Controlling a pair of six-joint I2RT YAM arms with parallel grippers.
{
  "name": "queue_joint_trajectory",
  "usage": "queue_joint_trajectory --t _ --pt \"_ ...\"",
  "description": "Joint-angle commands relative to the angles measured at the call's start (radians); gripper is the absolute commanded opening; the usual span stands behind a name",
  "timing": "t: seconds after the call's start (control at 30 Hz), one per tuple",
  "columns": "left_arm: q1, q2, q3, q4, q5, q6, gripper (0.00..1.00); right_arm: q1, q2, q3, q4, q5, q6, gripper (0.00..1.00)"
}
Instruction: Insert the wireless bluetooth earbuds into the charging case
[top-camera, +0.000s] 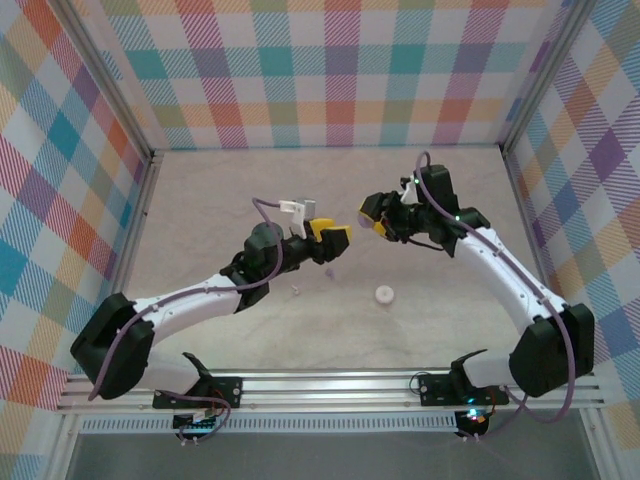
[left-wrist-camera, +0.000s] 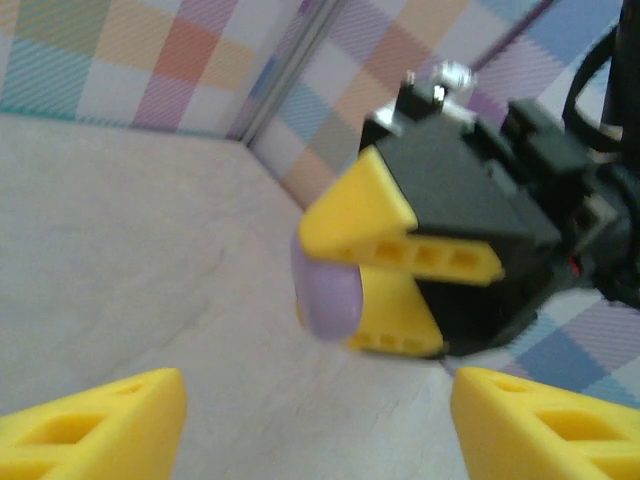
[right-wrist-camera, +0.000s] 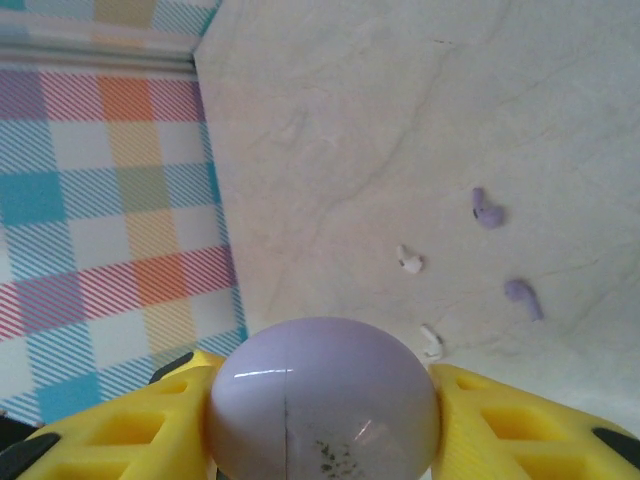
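From my station I see the right fingers (right-wrist-camera: 130, 430) clamped on the charging case (right-wrist-camera: 325, 400), a pale purple rounded shell wedged between the two yellow tips and lifted off the table (right-wrist-camera: 420, 110). A thin seam runs down its face, with a few dark specks beside it. Through the left wrist camera the same case (left-wrist-camera: 328, 290) pokes out from between the right fingers (left-wrist-camera: 370, 215), which face that camera from close by. The left fingers (left-wrist-camera: 100, 425) stand wide apart at the bottom of that view with nothing between them. From above, the left fingers (top-camera: 330, 237) and the right fingers (top-camera: 378, 216) point at each other over the middle of the table (top-camera: 200, 200), near but not touching. All four wireless bluetooth earbuds lie loose on the table in view of the right wrist camera: two pale purple earbuds (right-wrist-camera: 487, 210) and two white earbuds (right-wrist-camera: 409, 261), each apart from the others, none in the case. A small white round disc (top-camera: 384, 294) sits on the table nearer the arm bases.
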Motion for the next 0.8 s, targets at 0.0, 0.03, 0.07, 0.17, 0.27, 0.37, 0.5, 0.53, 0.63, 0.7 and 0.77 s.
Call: queue_joint_trajectory --t 0.0,0.03,0.07,0.17,0.27,0.37,0.5,0.53,0.63,0.7,0.77 --pt "-0.01 0.053 0.051 0.207 0.047 -0.017 0.65 0.016 -0.074 -0.002 0.089 0.067 0.15 0.49" --pt "-0.012 0.071 0.063 0.222 0.058 -0.027 0.64 0.016 -0.088 -0.004 0.084 0.083 0.157 0.49" --pt "-0.013 0.085 0.072 0.233 0.064 -0.034 0.63 0.016 -0.099 -0.009 0.084 0.093 0.165 0.49" --pt "-0.017 0.125 0.096 0.263 0.084 -0.055 0.61 0.019 -0.122 -0.018 0.09 0.117 0.179 0.49" --pt "-0.025 0.155 0.115 0.3 0.114 -0.064 0.65 0.025 -0.12 -0.018 0.085 0.118 0.176 0.49" --pt "-0.036 0.176 0.137 0.304 0.135 -0.058 0.67 0.034 -0.113 -0.031 0.104 0.106 0.193 0.49" --pt "-0.048 0.196 0.16 0.296 0.147 -0.041 0.66 0.045 -0.102 -0.03 0.121 0.101 0.199 0.49" --pt "-0.048 0.201 0.166 0.285 0.141 -0.041 0.65 0.046 -0.095 -0.029 0.127 0.091 0.203 0.49" --pt "-0.048 0.214 0.172 0.277 0.122 -0.04 0.63 0.055 -0.084 -0.022 0.137 0.078 0.21 0.49" --pt "-0.048 0.217 0.177 0.266 0.106 -0.04 0.6 0.061 -0.087 -0.022 0.137 0.084 0.214 0.49" --pt "-0.049 0.224 0.18 0.26 0.091 -0.039 0.57 0.066 -0.091 -0.024 0.14 0.09 0.219 0.49"
